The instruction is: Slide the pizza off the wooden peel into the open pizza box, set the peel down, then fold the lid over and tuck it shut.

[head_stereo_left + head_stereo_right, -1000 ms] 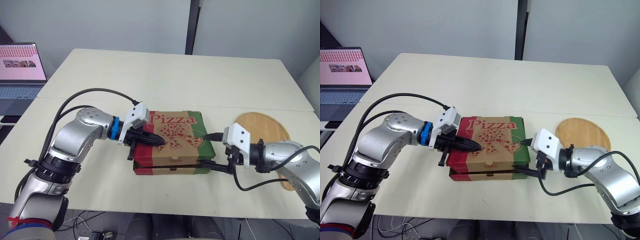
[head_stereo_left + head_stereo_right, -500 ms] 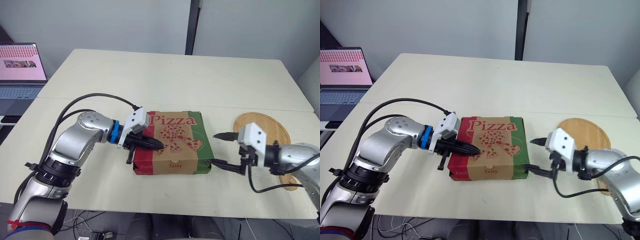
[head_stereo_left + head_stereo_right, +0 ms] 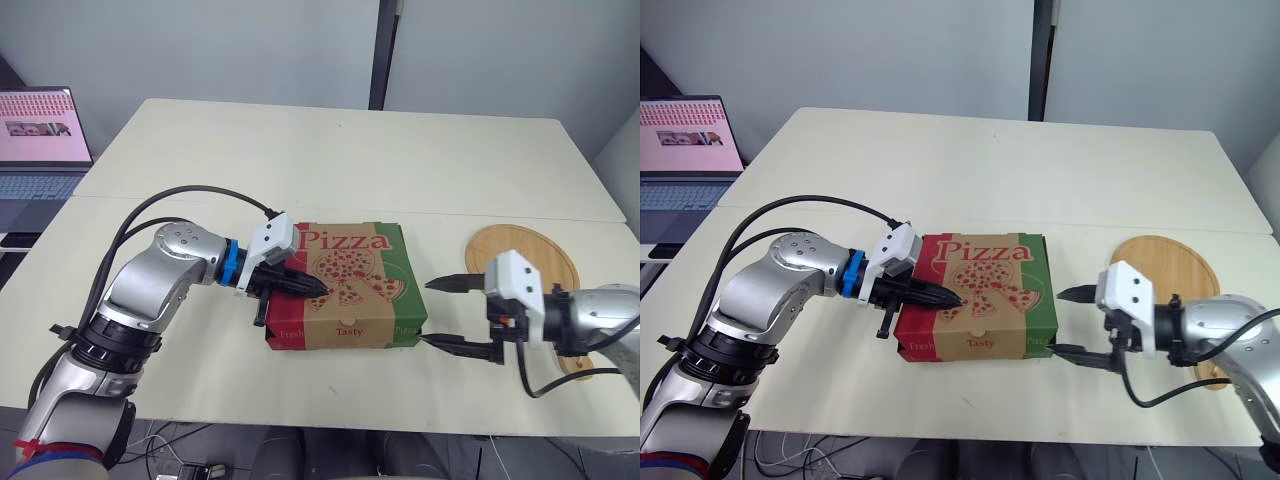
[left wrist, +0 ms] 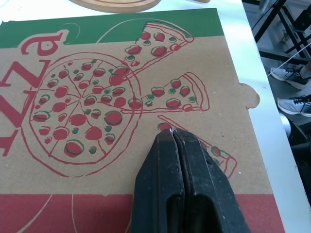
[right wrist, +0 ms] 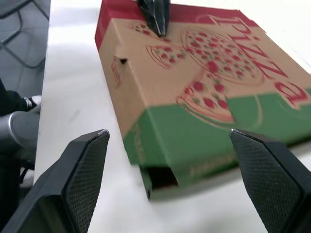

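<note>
The pizza box (image 3: 345, 285) lies on the table with its printed lid folded down flat. My left gripper (image 3: 318, 285) is shut, with its tips pressing on the lid near the middle (image 4: 171, 138). To the box's right my right gripper (image 3: 433, 313) stands open and clear of the green end of the box (image 5: 194, 131). At that end's front corner a side flap gapes a little (image 5: 160, 177). Farther right lies the round wooden peel (image 3: 530, 262), bare, partly behind my right arm.
A laptop (image 3: 40, 140) with a pink screen sits off the table's far left. A seam (image 3: 450, 212) runs across the table behind the box. Chair legs and a person's shoes (image 4: 294, 87) show on the floor beyond the table's front edge.
My right gripper has drawn back to the right, away from the box's green end. The lid's front, raised a second ago, now lies flat. My left gripper has stayed pressing on the lid.
</note>
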Motion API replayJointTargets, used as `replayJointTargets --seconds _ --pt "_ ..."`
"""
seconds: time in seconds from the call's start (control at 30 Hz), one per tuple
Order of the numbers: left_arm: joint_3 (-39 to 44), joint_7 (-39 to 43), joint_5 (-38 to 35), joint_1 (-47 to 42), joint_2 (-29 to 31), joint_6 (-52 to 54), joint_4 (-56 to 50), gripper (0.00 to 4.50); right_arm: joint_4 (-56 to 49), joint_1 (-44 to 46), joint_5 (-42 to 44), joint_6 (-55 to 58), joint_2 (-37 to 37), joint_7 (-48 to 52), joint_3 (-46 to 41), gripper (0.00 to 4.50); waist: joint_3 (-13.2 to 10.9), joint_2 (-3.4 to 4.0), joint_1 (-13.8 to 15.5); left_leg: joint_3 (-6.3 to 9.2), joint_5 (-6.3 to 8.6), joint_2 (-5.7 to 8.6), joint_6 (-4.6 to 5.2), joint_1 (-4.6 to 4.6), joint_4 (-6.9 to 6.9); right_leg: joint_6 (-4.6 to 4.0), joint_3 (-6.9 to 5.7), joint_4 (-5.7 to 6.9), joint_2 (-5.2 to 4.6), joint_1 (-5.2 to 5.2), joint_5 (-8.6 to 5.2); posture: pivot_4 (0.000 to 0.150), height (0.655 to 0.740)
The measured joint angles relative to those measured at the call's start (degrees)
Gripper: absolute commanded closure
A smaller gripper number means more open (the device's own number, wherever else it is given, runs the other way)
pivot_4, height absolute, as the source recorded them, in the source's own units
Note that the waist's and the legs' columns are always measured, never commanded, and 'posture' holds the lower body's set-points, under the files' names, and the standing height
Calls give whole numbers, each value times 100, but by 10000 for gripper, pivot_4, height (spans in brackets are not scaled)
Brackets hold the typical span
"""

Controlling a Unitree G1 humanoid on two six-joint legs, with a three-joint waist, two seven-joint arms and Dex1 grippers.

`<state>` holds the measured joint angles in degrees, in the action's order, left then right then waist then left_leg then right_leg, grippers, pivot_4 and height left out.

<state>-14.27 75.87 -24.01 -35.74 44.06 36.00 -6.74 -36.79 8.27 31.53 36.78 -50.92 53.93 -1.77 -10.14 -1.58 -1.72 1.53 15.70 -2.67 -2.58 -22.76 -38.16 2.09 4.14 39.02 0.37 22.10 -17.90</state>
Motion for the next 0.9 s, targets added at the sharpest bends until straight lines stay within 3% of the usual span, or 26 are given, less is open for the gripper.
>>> replayJointTargets --seconds 0.23,0.67,0.9 --pt "-2 18 -18 -117 -56 83 -106 45000 93 341 -780 -367 465 -455 730 2539 0 0 5 0 0 0 0 -2 -1 0 0 0 0 1 0 1500 7400" --pt "-60 227 -4 -68 -40 110 -475 45000 210 415 -1082 -513 741 -656 765 2539 1 0 1 1 0 0 0 -1 -2 0 0 3 0 1 0 1500 7400" --pt "-66 234 25 -96 -40 105 -440 45000 254 371 -1691 -980 889 -829 1073 2539 1 1 -2 1 0 0 0 0 -2 0 -1 5 0 2 0 1500 7400"
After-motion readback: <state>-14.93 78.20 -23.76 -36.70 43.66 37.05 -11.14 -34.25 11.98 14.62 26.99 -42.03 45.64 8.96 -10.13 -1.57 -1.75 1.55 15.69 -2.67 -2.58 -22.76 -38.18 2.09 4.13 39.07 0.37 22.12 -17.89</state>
